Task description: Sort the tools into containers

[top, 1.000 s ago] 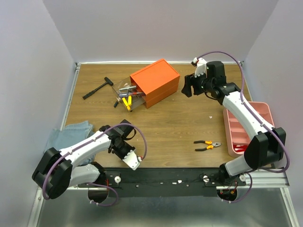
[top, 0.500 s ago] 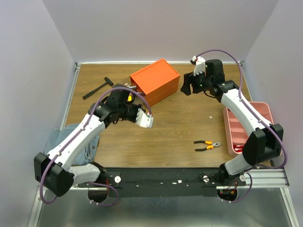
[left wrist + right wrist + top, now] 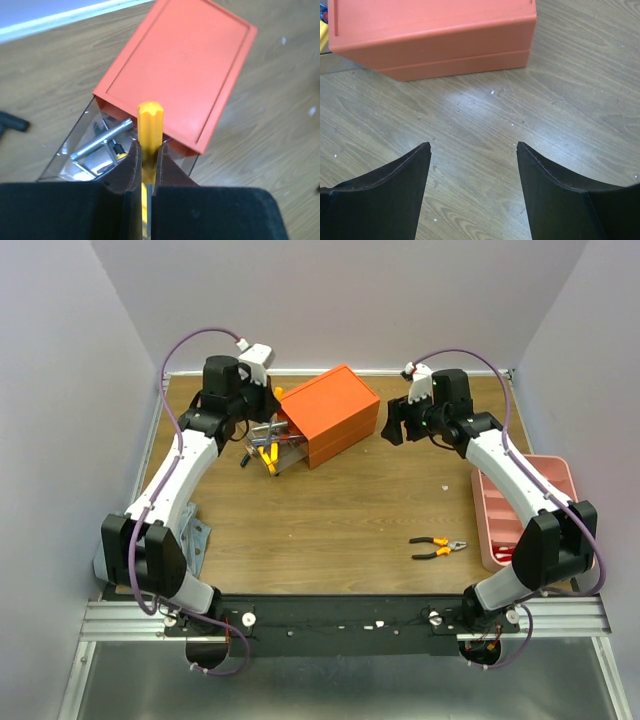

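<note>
Wooden table (image 3: 350, 510) carries everything I work on. At its 12 o'clock sits the orange box (image 3: 335, 405), turned so its drawer (image 3: 75, 145) pulls out toward 8 o'clock, the side my left arm reaches. That open mouth is, I judge, why I am here. The pink tray (image 3: 560, 475) lies along the 3 o'clock edge, close to my right arm. A grey-blue cloth (image 3: 197, 540) shows at 8 o'clock behind my left arm.

My right gripper (image 3: 473, 146) hangs just off the box's 3 o'clock end, fingers spread wide with nothing between them, probably placed to steady the box or wait its turn. My left gripper (image 3: 146, 152) is clenched on the yellow screwdriver (image 3: 150, 117). In the wrist view the handle tip points to 12 o'clock, and I hold it over the drawer at the box's lip. Letting go should drop it among the tools inside. Orange pliers (image 3: 437, 547) lie loose at 5 o'clock, well apart from both containers and not yet sorted.

Counted: one table, one box, one tray, one cloth, one drawer pulled out, two grippers, one pair of pliers on the wood, one screwdriver in my grip. Inside the drawer I make out one silver wrench (image 3: 102, 140) and some yellow-handled pieces; how many I cannot tell.
</note>
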Action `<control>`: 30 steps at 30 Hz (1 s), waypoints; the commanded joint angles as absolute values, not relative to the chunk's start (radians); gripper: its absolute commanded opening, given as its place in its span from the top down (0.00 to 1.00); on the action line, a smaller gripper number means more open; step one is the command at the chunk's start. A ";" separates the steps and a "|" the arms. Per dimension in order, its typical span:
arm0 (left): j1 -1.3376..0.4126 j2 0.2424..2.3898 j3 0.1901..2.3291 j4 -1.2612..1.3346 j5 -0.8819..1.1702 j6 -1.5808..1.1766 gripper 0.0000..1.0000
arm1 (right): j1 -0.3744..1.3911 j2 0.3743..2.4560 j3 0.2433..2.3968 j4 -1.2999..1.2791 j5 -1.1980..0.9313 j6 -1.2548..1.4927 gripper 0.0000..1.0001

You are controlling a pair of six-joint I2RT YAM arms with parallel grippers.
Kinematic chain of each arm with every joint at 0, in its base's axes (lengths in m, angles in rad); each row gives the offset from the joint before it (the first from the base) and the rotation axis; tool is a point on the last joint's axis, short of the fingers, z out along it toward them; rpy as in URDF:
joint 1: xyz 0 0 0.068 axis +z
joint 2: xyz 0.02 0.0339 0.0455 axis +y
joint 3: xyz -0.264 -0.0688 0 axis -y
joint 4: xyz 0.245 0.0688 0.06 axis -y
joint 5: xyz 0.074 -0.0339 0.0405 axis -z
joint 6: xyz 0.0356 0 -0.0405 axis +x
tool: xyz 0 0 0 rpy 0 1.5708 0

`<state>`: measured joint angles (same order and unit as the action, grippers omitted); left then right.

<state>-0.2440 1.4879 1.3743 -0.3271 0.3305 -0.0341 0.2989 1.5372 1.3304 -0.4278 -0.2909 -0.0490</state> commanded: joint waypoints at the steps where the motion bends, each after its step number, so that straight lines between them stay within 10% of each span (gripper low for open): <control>1: -0.186 1.532 1.381 -0.261 0.284 -0.461 1.00 | 0.290 1.519 1.313 -0.405 -0.296 -0.048 0.24; 30: -0.130 1.759 1.480 -0.333 0.400 -0.436 1.00 | 0.290 1.563 1.310 -0.397 -0.288 -0.057 0.23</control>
